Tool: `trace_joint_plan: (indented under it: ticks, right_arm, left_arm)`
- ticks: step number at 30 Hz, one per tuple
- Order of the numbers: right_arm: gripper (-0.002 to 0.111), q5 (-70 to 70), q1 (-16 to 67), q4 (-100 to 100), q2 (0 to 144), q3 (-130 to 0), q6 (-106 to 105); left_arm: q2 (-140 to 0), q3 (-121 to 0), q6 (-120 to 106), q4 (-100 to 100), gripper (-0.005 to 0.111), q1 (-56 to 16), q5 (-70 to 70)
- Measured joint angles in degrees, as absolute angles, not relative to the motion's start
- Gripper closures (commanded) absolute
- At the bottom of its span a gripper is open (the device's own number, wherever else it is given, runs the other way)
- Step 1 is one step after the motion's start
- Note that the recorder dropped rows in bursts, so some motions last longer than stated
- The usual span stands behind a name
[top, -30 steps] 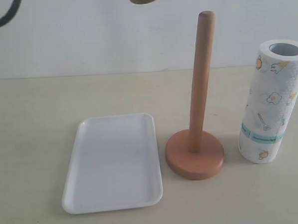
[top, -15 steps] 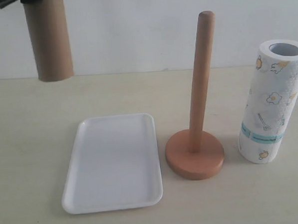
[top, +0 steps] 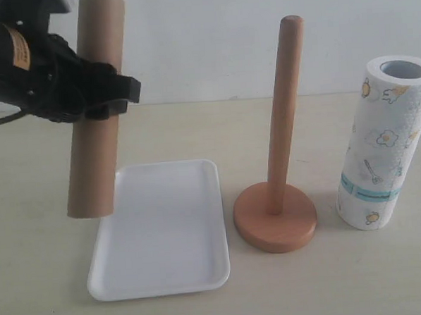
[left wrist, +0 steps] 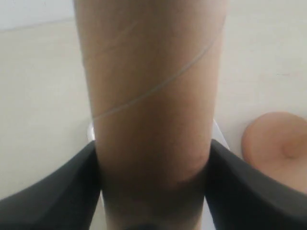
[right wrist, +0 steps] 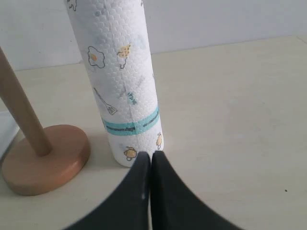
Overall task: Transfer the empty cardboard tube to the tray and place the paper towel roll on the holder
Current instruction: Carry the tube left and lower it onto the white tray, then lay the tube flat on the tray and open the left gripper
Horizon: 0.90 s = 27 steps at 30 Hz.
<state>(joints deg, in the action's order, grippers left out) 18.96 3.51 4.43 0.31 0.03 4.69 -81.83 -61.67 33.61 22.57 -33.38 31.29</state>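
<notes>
My left gripper (top: 94, 93) is shut on the empty cardboard tube (top: 97, 156), gripping it about midway. The brown tube hangs nearly upright, its lower end just above the left rim of the white tray (top: 165, 230). In the left wrist view the tube (left wrist: 151, 96) fills the frame between the black fingers (left wrist: 57, 187). The wooden holder (top: 277, 217) stands bare right of the tray. The paper towel roll (top: 383, 145) stands upright at the far right. My right gripper (right wrist: 151, 160) is shut and empty, close in front of the roll (right wrist: 120, 81); it does not show in the exterior view.
The holder's disc base (right wrist: 45, 160) and dowel sit close beside the roll in the right wrist view. A white wall runs along the back edge of the beige table (top: 344, 284).
The left arm has come down into view with the tube, lowering it from the top of the frame and leftward, to just above the tray's left edge.
</notes>
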Motion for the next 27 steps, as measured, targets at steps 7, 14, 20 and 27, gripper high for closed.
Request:
trace_joint_plan:
  ticks: [7, 14, 20, 27]
  right_arm:
    - [0.108, 19.0, 3.5, 4.4, 0.3, 0.0, 4.7]
    - [0.108, 19.0, 3.5, 4.4, 0.3, 0.0, 4.7]
    - [0.108, 19.0, 3.5, 4.4, 0.3, 0.0, 4.7]
    - [0.108, 19.0, 3.5, 4.4, 0.3, 0.0, 4.7]
  left_arm:
    - [-92.0, -61.7, 33.1, 14.6, 0.103, -32.5, 29.7]
    - [-99.1, -61.7, 32.5, 10.0, 0.103, -30.8, 27.7]
    - [-102.8, -61.8, 31.8, 6.9, 0.103, -30.7, 24.4]
    - [-107.5, -64.2, 31.4, 5.8, 0.103, -30.7, 23.6]
